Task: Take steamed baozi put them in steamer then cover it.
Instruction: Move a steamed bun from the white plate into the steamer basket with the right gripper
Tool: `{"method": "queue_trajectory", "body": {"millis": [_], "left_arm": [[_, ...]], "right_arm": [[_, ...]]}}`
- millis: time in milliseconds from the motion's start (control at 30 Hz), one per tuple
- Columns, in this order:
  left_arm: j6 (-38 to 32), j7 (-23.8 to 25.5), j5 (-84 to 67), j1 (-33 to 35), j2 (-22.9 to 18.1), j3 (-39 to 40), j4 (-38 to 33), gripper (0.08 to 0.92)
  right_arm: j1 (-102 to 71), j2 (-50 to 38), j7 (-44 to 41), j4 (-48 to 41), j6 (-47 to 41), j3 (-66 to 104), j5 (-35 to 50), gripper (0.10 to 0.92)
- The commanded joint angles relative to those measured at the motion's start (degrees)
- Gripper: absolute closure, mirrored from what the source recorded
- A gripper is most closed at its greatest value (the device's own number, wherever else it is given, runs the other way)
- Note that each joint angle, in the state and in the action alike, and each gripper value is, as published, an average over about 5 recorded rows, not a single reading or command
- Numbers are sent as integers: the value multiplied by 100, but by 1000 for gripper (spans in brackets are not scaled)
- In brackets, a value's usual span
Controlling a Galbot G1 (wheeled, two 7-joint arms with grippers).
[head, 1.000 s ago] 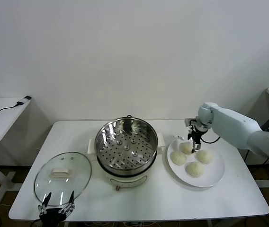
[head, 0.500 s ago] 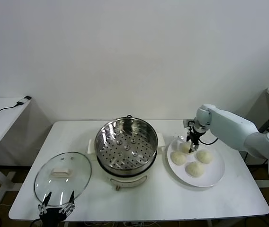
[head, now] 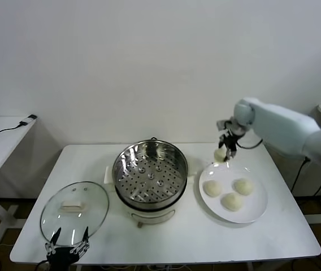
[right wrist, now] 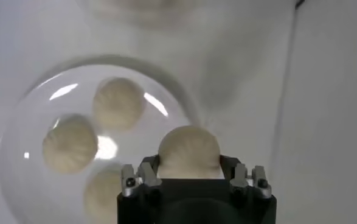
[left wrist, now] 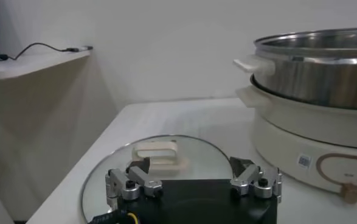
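The right arm reaches in from the right edge of the head view, its white forearm slanted toward the centre. Its right claw (head: 224, 148) hangs at centre right, pointing down, with fingers closed on a bun (right wrist: 188, 151). The left claw (head: 68, 246) sits low at the lower left, fingers spread wide apart, holding nothing.

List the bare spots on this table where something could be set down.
Free: the tabletop strip along the near edge, between the glass lid and the white plate, in front of the steamer. Crowded: the plate, holding three baozi.
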Motion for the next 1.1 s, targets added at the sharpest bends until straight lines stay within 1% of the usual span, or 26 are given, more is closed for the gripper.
{"method": "queue_trajectory", "body": {"millis": [33,100,167,267,333,467,533,600,667,1100], "left_arm": [[10,0,10,-2,12,6,-28,177],[13,0,17,-5,0,18,-51,177],[14,-2,24,-3,-20,32,-79,177],[12,-4,26,16,-53,42,-129,177],[10,-6,20,35,-67,37,-157,177],[12,-7,15,59,-82,18,-204,177],[18,-6,18,62,-91,14,-225,177],[20,-5,28,63,-103,16,-239,177],[16,-5,41,67,-109,20,-238,177],[-106,-19,39,120,-135,56,-166,177]], "right_arm": [[2072,673,30,2338,1245,-441,472,355],[1935,865,244,2909,1558,-366,313,355],[1672,993,421,3278,1845,-315,-77,355],[1204,1095,593,3372,2178,-278,-908,355],[889,1161,734,3079,2405,-252,-1579,355],[152,1373,1125,2010,2855,-5,-2973,355],[-188,1486,1329,1525,2973,151,-3402,355],[-478,1596,1488,1148,3019,250,-3635,355],[-674,1670,1551,951,3022,275,-3703,355],[-1267,1901,1756,320,3010,353,-3978,355]]}}
